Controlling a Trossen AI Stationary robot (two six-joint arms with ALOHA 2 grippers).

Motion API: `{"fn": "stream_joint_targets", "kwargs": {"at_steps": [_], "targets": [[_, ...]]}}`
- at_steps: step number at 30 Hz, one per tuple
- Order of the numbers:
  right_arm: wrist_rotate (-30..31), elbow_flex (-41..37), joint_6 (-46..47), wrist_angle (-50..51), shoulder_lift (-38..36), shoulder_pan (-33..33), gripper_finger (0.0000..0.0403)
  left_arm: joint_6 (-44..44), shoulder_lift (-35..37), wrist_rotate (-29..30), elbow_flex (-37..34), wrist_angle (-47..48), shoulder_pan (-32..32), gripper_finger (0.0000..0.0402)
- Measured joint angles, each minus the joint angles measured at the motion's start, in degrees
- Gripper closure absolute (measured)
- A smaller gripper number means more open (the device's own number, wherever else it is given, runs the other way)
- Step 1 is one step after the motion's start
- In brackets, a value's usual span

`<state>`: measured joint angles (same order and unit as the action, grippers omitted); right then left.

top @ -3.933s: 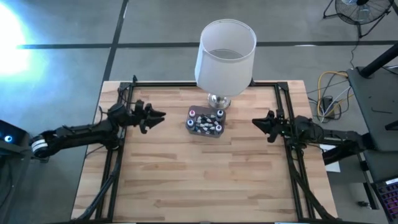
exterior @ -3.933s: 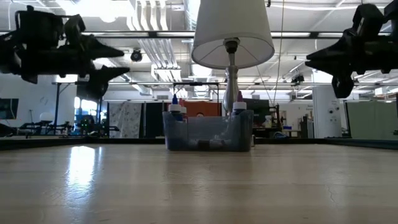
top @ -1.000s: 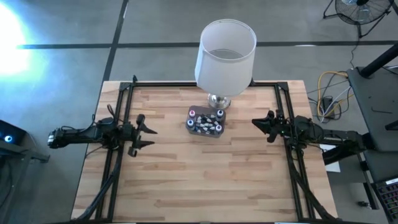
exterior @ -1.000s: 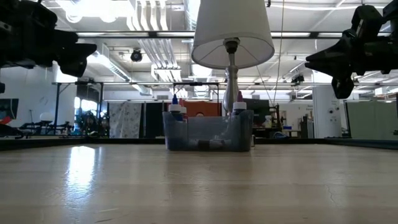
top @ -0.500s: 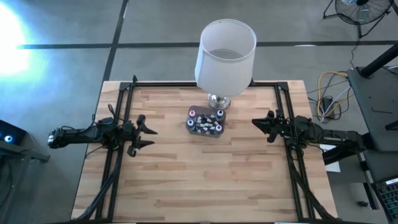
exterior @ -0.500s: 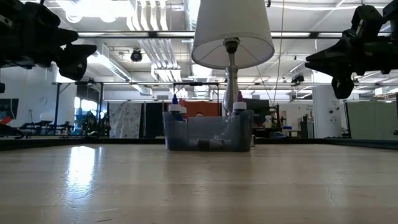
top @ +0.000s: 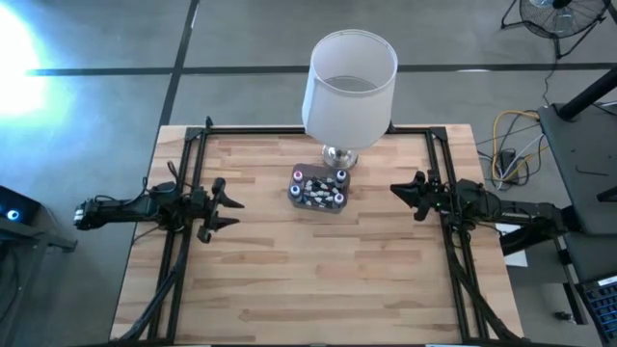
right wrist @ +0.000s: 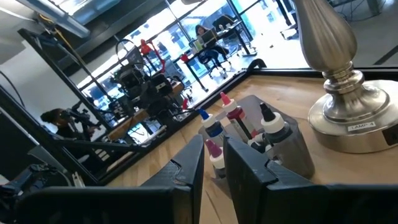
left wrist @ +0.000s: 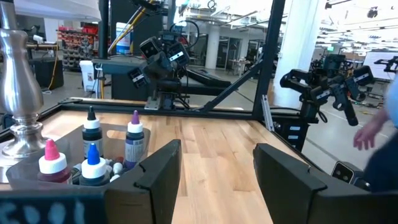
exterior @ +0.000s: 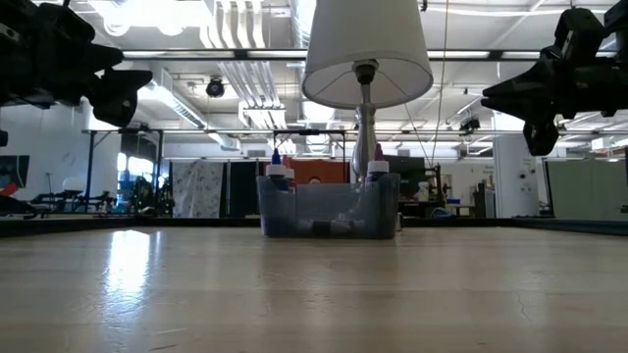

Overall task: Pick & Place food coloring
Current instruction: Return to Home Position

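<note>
High view puts the food coloring [top: 318,189] in the small clear tub [top: 295,179] at the middle rear of the table [top: 318,289], just in front of the lamp [top: 349,77] foot. The bottles stand or lie packed together inside, tips up where the low view shows them above the wall. I see no bottle loose on the wood, so I judge the sorting finished, with the tub walls keeping the light bottles from tipping or rolling.

Both arms sit back at opposite sides, which fits parking, not reaching. The left gripper [top: 226,204] hangs by the left rail [top: 183,241], above the board, fingers part open and holding nothing. Its wrist view looks past them to the tub. The right gripper [top: 397,191] waits by the right rail, its 2 fingers drawn narrow with nothing between them.

For room, bare wood lies between each gripper and the tub, and the whole front half of the table is open. The tight spot is behind the tub: the lamp shade overhangs it, so any approach should come from the front or sides and stay low. The 2 rails bound sideways travel.
</note>
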<state>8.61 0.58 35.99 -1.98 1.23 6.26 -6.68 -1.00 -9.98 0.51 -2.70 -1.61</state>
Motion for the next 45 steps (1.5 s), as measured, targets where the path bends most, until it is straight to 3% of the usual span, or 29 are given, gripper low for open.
{"fn": "stream_joint_targets", "kwargs": {"at_steps": [10,16,20,45], "targets": [[0.01,-0.02,-0.05,0.0,-0.01,0.0,0.0346,0.0,-0.04,0.0,0.04,-0.02,0.0,0.0223],[-2.88,-0.02,-16.15,0.37,0.25,0.02,0.0346,0.0,-0.04,0.0,0.04,-0.02,-0.01,0.0223],[-2.65,-0.02,-20.88,0.37,0.28,0.02,0.0346,0.0,-0.04,0.0,0.07,-0.01,-0.02,0.0223],[-2.63,-0.02,-19.55,0.44,0.28,0.0,0.0346,0.0,-0.04,0.0,0.09,0.02,-0.02,0.0223]]}}
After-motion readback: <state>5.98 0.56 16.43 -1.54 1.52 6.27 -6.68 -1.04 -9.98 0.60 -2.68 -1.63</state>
